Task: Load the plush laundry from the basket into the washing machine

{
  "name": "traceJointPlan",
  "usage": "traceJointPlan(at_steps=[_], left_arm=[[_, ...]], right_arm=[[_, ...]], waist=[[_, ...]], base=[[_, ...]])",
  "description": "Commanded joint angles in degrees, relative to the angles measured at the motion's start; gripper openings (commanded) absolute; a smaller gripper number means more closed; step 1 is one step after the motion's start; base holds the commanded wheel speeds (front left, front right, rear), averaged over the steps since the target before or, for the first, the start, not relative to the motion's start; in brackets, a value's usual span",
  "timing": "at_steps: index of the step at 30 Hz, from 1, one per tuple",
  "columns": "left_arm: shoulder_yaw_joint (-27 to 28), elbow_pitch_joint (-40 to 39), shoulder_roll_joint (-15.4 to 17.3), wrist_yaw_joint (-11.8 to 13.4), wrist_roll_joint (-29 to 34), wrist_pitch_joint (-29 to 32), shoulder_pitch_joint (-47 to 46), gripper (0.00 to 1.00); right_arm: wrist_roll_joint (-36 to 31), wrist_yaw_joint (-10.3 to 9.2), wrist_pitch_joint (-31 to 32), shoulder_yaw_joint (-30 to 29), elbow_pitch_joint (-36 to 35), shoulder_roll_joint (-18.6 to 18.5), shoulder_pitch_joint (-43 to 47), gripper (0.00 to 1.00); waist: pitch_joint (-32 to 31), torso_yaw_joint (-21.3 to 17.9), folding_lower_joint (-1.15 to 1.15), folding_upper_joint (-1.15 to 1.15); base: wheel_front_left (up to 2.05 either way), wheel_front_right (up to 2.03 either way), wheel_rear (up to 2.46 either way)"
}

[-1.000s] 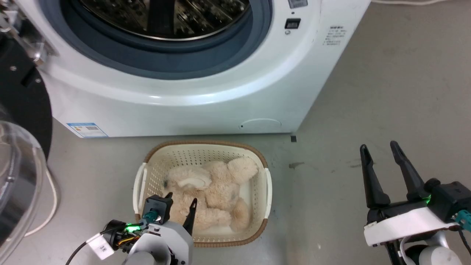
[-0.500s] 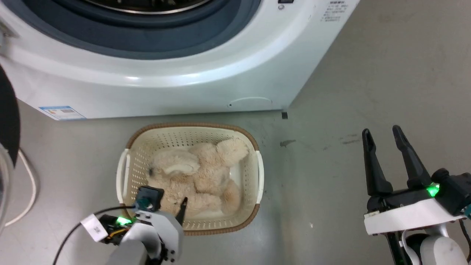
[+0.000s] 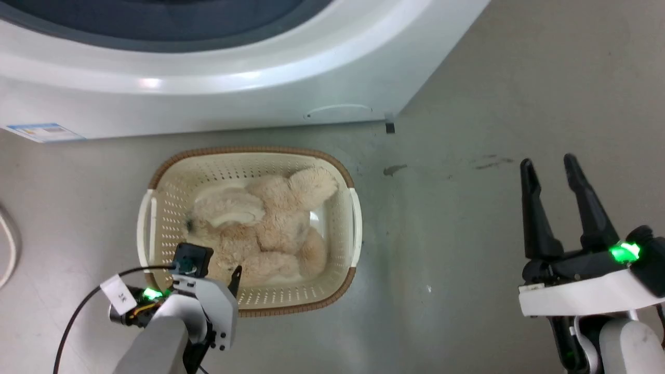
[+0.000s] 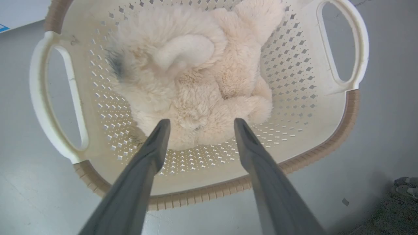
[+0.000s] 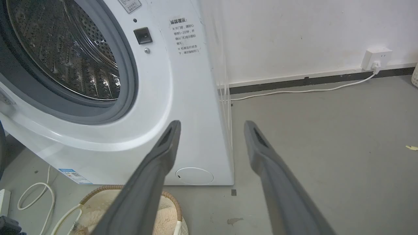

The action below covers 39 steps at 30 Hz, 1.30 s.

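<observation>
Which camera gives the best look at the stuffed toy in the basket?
The left wrist view: the plush laundry sits mid-frame, close and sharp, just beyond the left gripper's open jaws. The head view shows it smaller, lying in the basket. The right wrist view catches a sliver of fur at its bottom edge.

We see a bare laundry corner, more utility or test room than furnished home: a white front-loading washing machine [image 5: 183,98] stands on a scuffed grey concrete floor [image 5: 326,137] against a plain white wall [image 5: 294,32]. A wall socket [image 5: 377,56] feeds a loose white cable [image 5: 294,91] running by the dark skirting [image 5: 310,81] (a laundry basket [image 3: 249,151] sits on the floor before the washer).
</observation>
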Motion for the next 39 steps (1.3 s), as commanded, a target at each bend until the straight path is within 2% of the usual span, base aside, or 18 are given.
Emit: traceJointPlan(at_steps=[1, 7, 9, 11, 13, 22, 30, 39], left_arm=[[-1.0, 1.9, 0.6, -0.1, -0.8, -0.1, -2.2, 1.00], [-2.5, 5.6, 1.0, -0.9, -2.9, 1.0, -5.9, 1.00], [-2.1, 6.9, 1.5, 0.3, -4.2, 1.0, -7.5, 1.00], [-0.6, 8.1, 1.8, 2.7, -6.5, 1.5, -9.0, 1.00], [-0.7, 9.4, 2.0, 3.3, -7.5, 2.4, -10.2, 1.00], [-5.1, 14.1, 2.3, -1.6, -9.0, 2.4, -15.8, 1.00], [-7.8, 17.6, 3.9, -1.5, -10.1, -5.2, -21.3, 1.00], [-11.9, 22.1, 4.8, -3.2, -11.0, -6.2, -25.2, 1.00]], right_arm=[[0.9, 0.04, -0.7, 0.1, -0.7, 0.0, -1.4, 1.00], [1.7, 0.04, -1.4, 1.0, -1.5, 0.0, -2.3, 1.00], [1.6, 0.04, -1.7, 1.7, -1.9, 0.0, -2.7, 1.00], [1.7, 0.04, -1.9, 2.3, -2.4, 0.0, -2.9, 1.00], [2.0, 0.04, -2.1, 2.8, -2.9, 0.0, -3.0, 1.00], [3.8, 0.04, -3.2, 4.3, -4.1, -0.1, -4.6, 1.00], [5.9, 0.04, -4.2, 5.2, -5.0, -0.1, -6.3, 1.00], [7.5, 0.05, -5.0, 5.8, -5.5, -0.1, -7.4, 1.00]], waist=[[1.5, -0.5, -0.01, 0.00], [4.8, -1.5, -0.01, 0.00], [5.9, -1.9, -0.01, 0.00], [7.0, -2.2, -0.01, 0.00], [8.1, -2.6, -0.01, 0.00], [13.1, -4.0, -0.01, 0.00], [18.2, -5.5, -0.01, 0.00], [22.0, -6.5, -0.01, 0.00]], base=[[0.00, 0.00, 0.00], [0.00, 0.00, 0.00], [0.00, 0.00, 0.00], [0.00, 0.00, 0.00], [0.00, 0.00, 0.00], [0.00, 0.00, 0.00], [0.00, 0.00, 0.00], [0.00, 0.00, 0.00]])
